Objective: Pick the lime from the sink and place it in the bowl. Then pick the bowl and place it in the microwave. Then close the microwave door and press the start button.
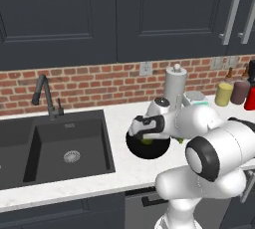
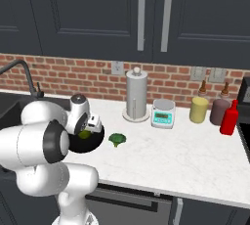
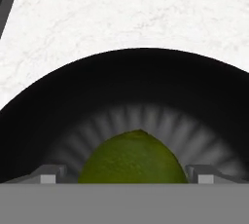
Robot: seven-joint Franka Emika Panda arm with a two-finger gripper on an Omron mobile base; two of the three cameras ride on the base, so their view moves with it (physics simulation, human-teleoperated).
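- Lime (image 3: pixel 132 157): yellow-green, round, lying inside the bowl, directly between the pincer's two finger tips and just ahead of them in the hand view. A sliver of it shows under the hand in the left base view (image 1: pixel 147 141) and the right base view (image 2: pixel 85 134).
- Pincer (image 3: pixel 126 173): jaws stand wide apart, one tip on each side of the lime; the tips look clear of the fruit, so nothing appears to be held. It points down into the bowl.
- Bowl (image 3: pixel 58 101): glossy black, round, directly beneath the pincer, sitting on the counter; its rim curves around beyond the tips. Also seen in the left base view (image 1: pixel 142 151) and the right base view (image 2: pixel 90 143).
- Counter (image 2: pixel 185 155): white marbled surface under the bowl.
- Sink (image 1: pixel 69 146): dark-grey basin with a round metal strainer, off to the pincer's left, near the bowl, with a dark gooseneck faucet (image 1: pixel 44 93) behind it.
- Small green leafy item (image 2: pixel 116 139): on the counter just to the pincer's right.
- Paper towel holder (image 2: pixel 136 94): upright, beyond the pincer to the right, against the brick wall.
- Kitchen scale (image 2: pixel 163 113): just right of the holder.
- Yellow, dark-red and red bottles (image 2: pixel 199 109): well to the right.
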